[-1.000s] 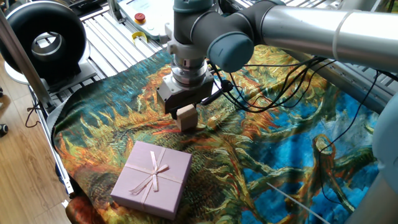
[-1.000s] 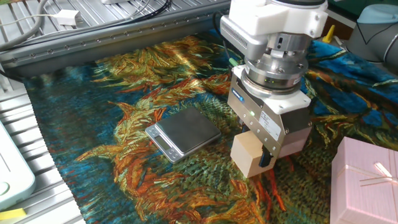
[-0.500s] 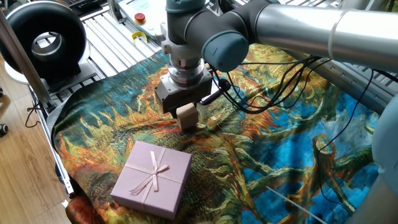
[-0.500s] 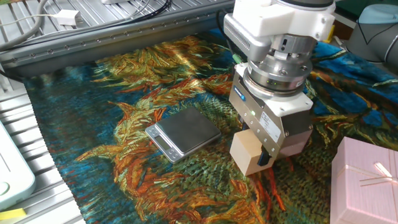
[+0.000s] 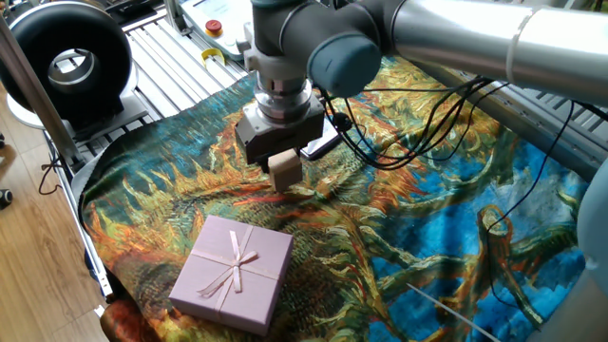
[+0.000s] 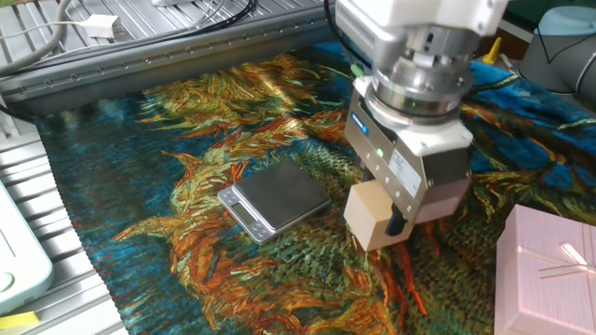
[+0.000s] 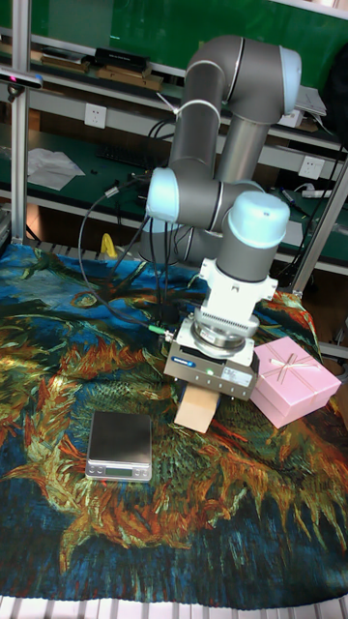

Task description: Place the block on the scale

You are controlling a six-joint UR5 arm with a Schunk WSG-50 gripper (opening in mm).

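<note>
A small tan block (image 6: 371, 214) is clamped between the fingers of my gripper (image 6: 384, 219), which is shut on it and holds it a little above the patterned cloth. The scale (image 6: 277, 197), a thin slab with a glossy silver top, lies flat on the cloth just left of the block in this view. In the tall fixed view the block (image 7: 197, 408) hangs under the gripper (image 7: 198, 401), to the right of the scale (image 7: 120, 443) and apart from it. From the opposite side the block (image 5: 284, 171) shows below the gripper (image 5: 284, 169).
A large pink gift box (image 5: 233, 271) with a ribbon lies on the cloth near the gripper, also seen as the pink box (image 7: 294, 379) to the right. Black cables (image 5: 418, 123) trail from the wrist. A black round device (image 5: 66, 62) stands off the cloth's edge.
The gripper has risen slightly with the block in it. The scale and the pink box have not moved.
</note>
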